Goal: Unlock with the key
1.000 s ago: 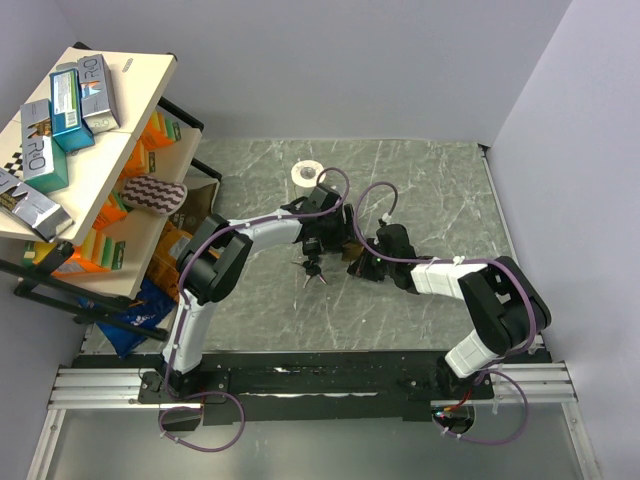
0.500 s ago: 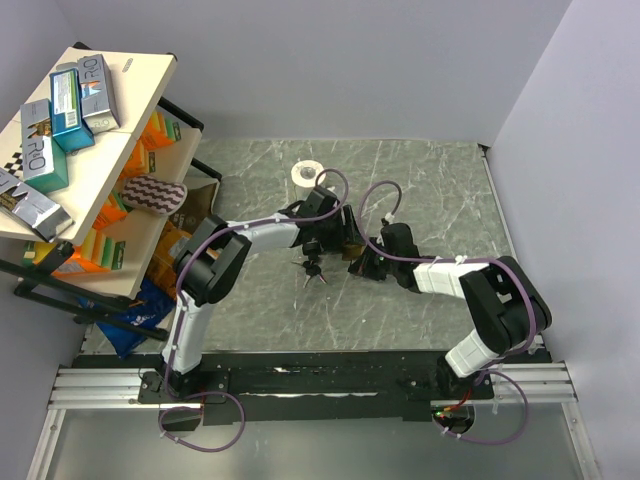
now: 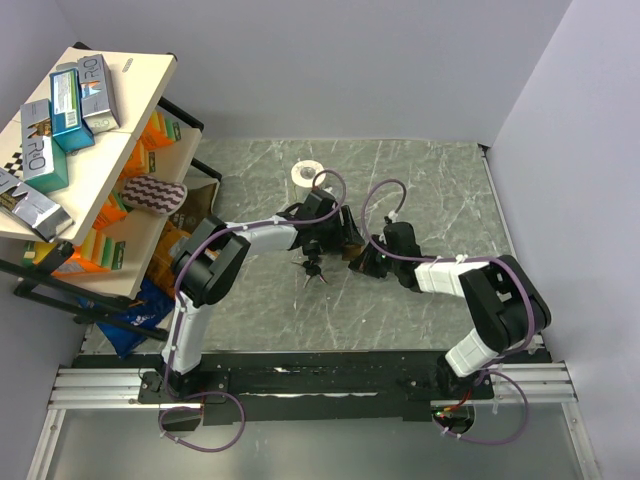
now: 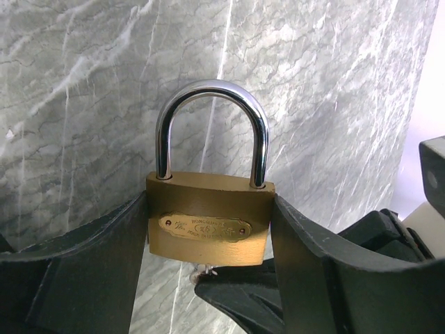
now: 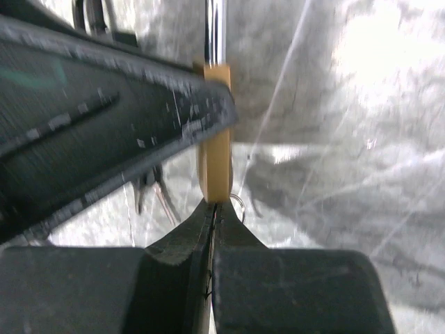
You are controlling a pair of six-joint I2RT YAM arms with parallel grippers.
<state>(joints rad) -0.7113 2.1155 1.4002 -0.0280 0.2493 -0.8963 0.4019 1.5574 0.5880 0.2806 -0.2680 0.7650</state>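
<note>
A brass padlock (image 4: 208,224) with a closed silver shackle (image 4: 211,94) is clamped between my left gripper's (image 4: 208,240) two black fingers (image 4: 90,264). It shows edge-on in the right wrist view (image 5: 216,156). My right gripper (image 5: 213,206) is shut just under the padlock's bottom, pinching the key. Only a silver bit of the key (image 4: 197,275) shows below the lock body. The key ring (image 5: 240,206) dangles beside it. In the top view both grippers meet mid-table, left (image 3: 335,236) and right (image 3: 359,259), with a small black tripod standing just below.
A small white disc (image 3: 304,173) lies on the marble tabletop (image 3: 440,190) behind the grippers. A tilted shelf rack (image 3: 140,90) with boxes and snack bags stands at the left. Walls close the back and right.
My right gripper has shifted very slightly with the padlock and key still joined. The small tripod stays where it was.
</note>
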